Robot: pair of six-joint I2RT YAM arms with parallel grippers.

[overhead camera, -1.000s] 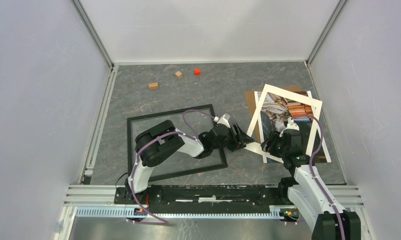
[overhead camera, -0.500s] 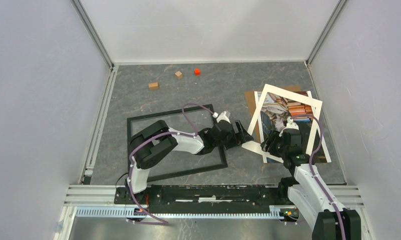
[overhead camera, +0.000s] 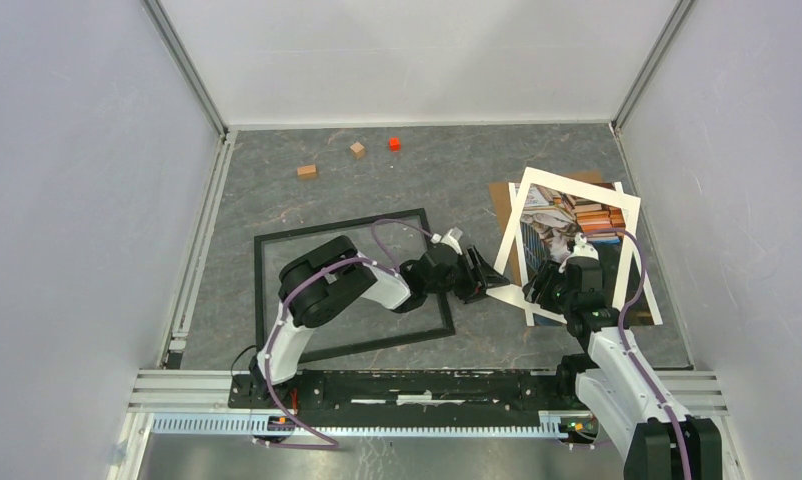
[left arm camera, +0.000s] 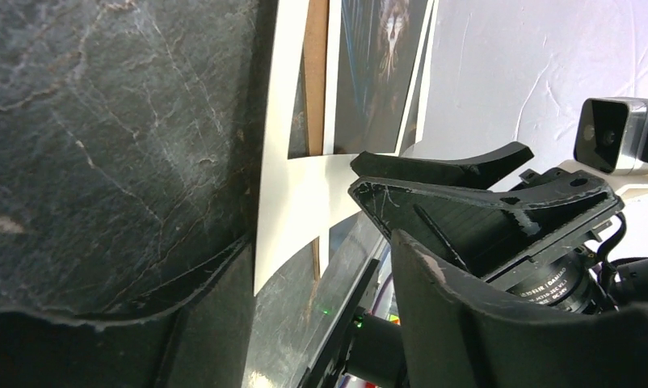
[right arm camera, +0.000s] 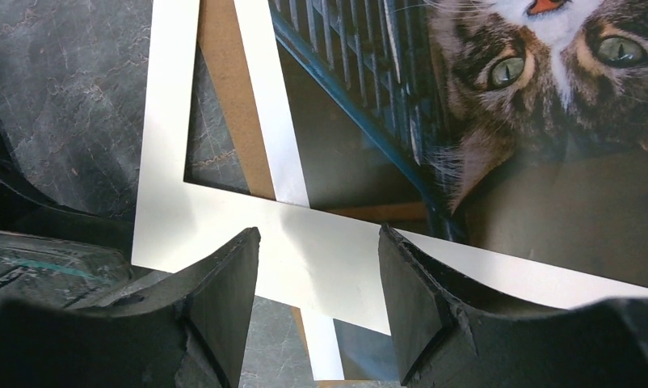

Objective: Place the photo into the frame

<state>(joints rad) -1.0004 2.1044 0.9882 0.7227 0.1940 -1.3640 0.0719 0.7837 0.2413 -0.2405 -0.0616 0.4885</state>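
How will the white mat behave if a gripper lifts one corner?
The mat looks thin and flat, so it is probably light and bendy. It lies askew over the photo, so a push may slide it. Its narrow strips could crease.

The frame lies left of the photo with the mat on it, 3 blocks behind.

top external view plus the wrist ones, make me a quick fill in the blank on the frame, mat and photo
The photo shows the face of a ____.
In the top view the frame lies to the ____ of the white mat.
Beyond the frame sit two brown blocks and one ____ block.
The right gripper stands ____ over the mat's corner.
Missing words: cat; left; red; open.
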